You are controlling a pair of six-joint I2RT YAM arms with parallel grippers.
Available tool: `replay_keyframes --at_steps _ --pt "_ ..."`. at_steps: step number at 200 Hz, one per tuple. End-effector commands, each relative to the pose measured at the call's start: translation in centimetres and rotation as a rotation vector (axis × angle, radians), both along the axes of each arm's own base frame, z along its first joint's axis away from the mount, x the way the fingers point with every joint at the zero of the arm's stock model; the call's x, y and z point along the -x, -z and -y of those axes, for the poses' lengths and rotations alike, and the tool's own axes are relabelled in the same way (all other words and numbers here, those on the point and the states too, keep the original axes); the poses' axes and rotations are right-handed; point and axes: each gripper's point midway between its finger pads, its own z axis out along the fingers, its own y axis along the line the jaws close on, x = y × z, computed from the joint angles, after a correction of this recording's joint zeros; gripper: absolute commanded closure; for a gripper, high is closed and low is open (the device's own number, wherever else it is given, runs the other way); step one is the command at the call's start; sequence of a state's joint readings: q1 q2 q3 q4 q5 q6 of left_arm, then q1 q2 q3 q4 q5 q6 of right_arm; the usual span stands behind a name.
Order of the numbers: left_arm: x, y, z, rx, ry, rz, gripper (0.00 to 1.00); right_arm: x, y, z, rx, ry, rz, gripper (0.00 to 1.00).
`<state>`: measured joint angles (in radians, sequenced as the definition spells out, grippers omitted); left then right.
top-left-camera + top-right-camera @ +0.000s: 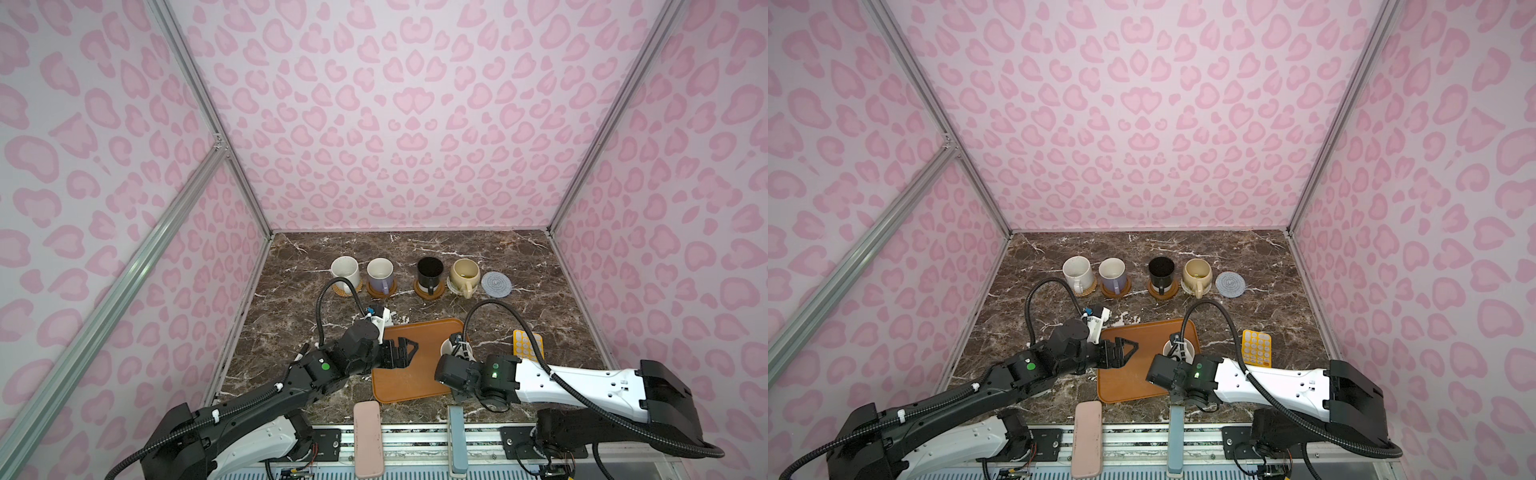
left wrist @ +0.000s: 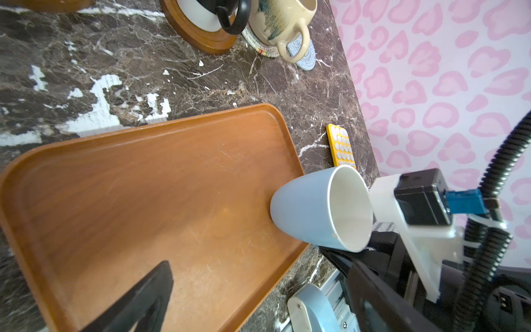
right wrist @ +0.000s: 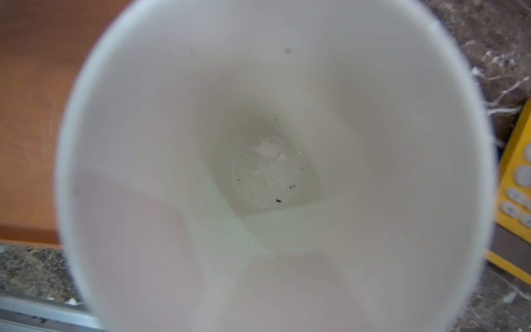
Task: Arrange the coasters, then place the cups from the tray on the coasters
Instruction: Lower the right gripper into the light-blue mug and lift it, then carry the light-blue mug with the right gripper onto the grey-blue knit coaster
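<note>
Inspector: Which items are hidden or unclear?

Technician: The right gripper (image 2: 342,254) shows only in the left wrist view. In both top views the right arm (image 1: 478,374) covers it, along with part of the light blue cup (image 1: 445,348). The cup's blurred white inside fills the right wrist view, and no fingers appear there. No view shows the cup's handle.

Inspector: Where does the cup lie relative to the fingers?

Technician: The cup stands on the tray (image 1: 409,386) at its right edge. The right gripper is closed narrow against the cup's wall, just under the rim. Whether it clamps the handle cannot be told. The left gripper (image 1: 404,353) is spread wide above the tray near its left edge, well apart from the cup. The grey-blue coaster (image 1: 496,284) lies bare near the far edge of the table (image 1: 540,291), just beside the cream-yellow cup (image 1: 464,274).
</note>
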<state>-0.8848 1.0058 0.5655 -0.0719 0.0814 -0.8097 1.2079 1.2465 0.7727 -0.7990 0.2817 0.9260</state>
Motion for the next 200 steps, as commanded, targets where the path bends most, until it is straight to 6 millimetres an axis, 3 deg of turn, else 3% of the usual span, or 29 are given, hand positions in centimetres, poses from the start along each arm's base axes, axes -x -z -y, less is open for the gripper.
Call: replay_keyframes --at_steps 1,47,107,146,174,180,183,200 --pt "-1.3 -3.6 0.7 0.088 -0.027 0.092 0.03 -1.5 -1.5 0.8 0.016 0.013 0.073 1.0" --pt "-3.6 -9.1 1.3 0.088 -0.067 0.231 0.03 -4.5 -4.8 2.5 -0.034 0.049 0.135 1.0" --pt "-6.0 -14.0 6.5 0.111 0.047 0.284 0.03 -9.0 -8.9 8.5 -0.067 0.184 0.19 1.0" --pt "-8.4 -14.6 9.3 0.069 0.068 0.304 0.03 -13.1 -9.6 11.9 -0.109 0.3 0.208 1.0" --pt "-10.3 -14.2 11.7 0.03 0.087 0.289 0.03 -16.6 -9.1 14.5 -0.132 0.375 0.207 1.0" --pt "-10.6 -13.2 12.4 0.013 0.098 0.273 0.03 -17.4 -9.0 15.1 -0.131 0.392 0.208 1.0" --pt "-10.8 -14.5 12.7 0.033 0.099 0.29 0.03 -17.7 -8.9 15.4 -0.13 0.399 0.208 1.0" --pt "-12.1 -14.2 14.1 0.025 0.109 0.278 0.03 -19.9 -8.2 16.5 -0.134 0.427 0.208 1.0"
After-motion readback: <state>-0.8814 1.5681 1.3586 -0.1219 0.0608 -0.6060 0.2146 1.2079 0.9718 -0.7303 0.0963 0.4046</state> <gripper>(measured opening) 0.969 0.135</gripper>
